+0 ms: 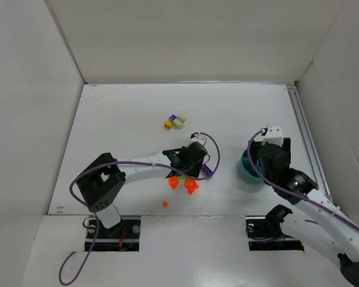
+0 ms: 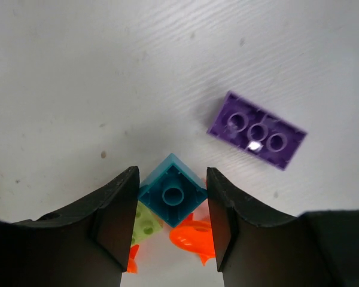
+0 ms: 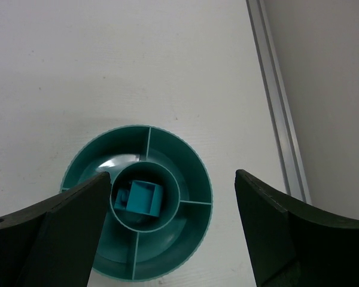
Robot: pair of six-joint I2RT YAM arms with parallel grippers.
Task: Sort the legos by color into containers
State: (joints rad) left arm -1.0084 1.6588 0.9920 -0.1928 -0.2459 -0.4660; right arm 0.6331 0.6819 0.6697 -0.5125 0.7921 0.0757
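Left end effector [image 2: 172,179] grips teal brick [image 2: 172,194], partly hiding legos [image 2: 194,236]; right end effector [image 3: 172,176] gapes empty.

White arms [image 1: 145,168], black joints [image 1: 105,188], purple cables [image 1: 137,161]

1. We note the square brick [image 2: 172,196] between the left gripper's [image 2: 172,174] fingers [image 2: 116,221], touching both.
2. Ahead-right of it: the long brick [image 2: 256,130]; just behind: a rounded piece [image 2: 193,234].
3. Under the right gripper [image 3: 172,175]: the bowl [image 3: 194,170], a block in its central cup [image 3: 165,216].
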